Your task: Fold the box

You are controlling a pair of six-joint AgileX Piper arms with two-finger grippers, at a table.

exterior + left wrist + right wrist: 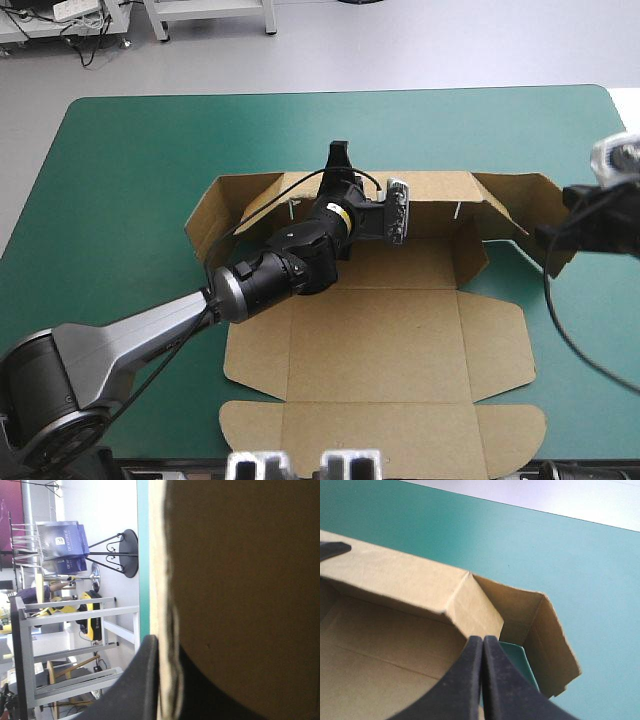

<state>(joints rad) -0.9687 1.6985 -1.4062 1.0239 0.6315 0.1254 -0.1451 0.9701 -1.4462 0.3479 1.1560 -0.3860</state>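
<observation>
Box: middle of the table and reaching toward its near edge; near panels lie flat, far wall is raised, 2 end flaps stand angled at the far corners.
Left gripper: on the middle of the far wall, its 2 fingers all but closed with the board between them.
Right gripper: at the far right corner, fingers pressed together, holding nothing.
Table: teal-green cover.
</observation>
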